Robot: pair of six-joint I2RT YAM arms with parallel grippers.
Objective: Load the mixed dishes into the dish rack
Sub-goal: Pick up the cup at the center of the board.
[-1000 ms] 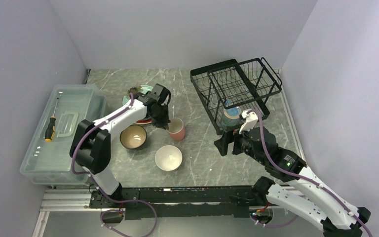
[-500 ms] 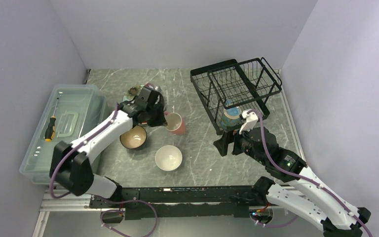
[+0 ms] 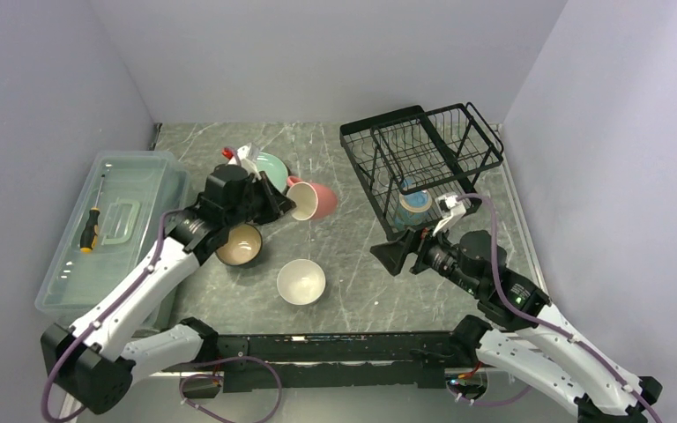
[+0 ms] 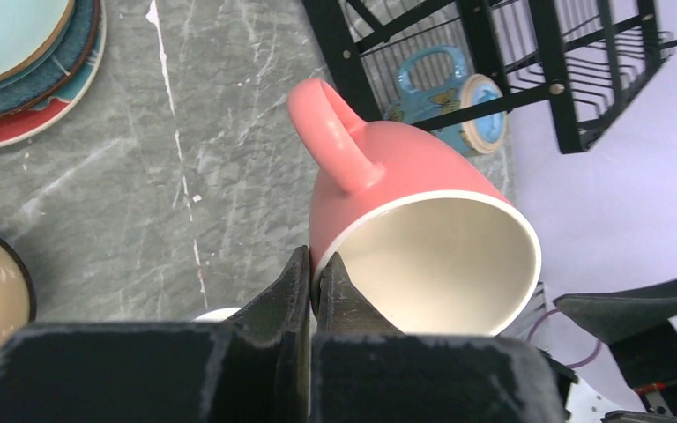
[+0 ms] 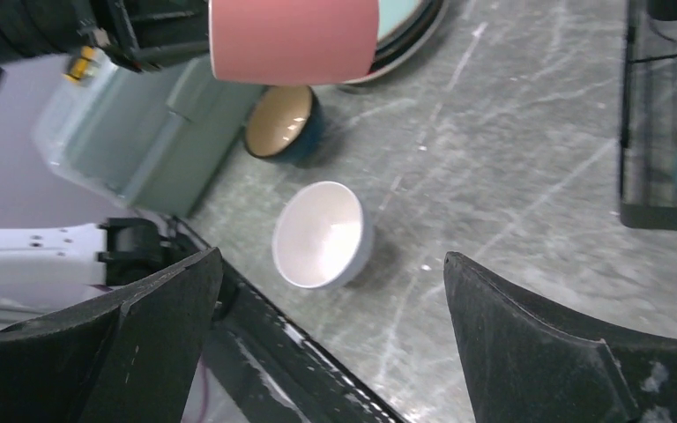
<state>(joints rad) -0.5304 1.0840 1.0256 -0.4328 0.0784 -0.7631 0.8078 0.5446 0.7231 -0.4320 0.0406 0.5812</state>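
Observation:
My left gripper (image 3: pixel 287 204) (image 4: pixel 313 273) is shut on the rim of the pink mug (image 3: pixel 316 200) (image 4: pixel 388 167), one finger inside and one outside. The mug hangs tipped on its side above the table, handle up in the left wrist view. The black wire dish rack (image 3: pixel 423 150) (image 4: pixel 564 97) stands at the back right, with a blue mug (image 3: pixel 414 208) (image 4: pixel 445 88) in its lower part. My right gripper (image 3: pixel 397 256) (image 5: pixel 332 257) is open and holds nothing, in front of the rack. The stacked plates (image 3: pixel 273 166) (image 4: pixel 9 35), brown bowl (image 3: pixel 238 245) (image 5: pixel 284 119) and white bowl (image 3: pixel 301 282) (image 5: pixel 322 233) rest on the table.
A clear plastic box (image 3: pixel 110 229) with a screwdriver (image 3: pixel 90 229) on its lid lies along the left wall. Grey walls close in the table on three sides. The arms' mounting rail (image 3: pixel 317 339) runs along the near edge.
My left gripper has lifted the pink mug off the table and tipped it onto its side, and the left arm has swung out. The right gripper has turned and shifted slightly left.

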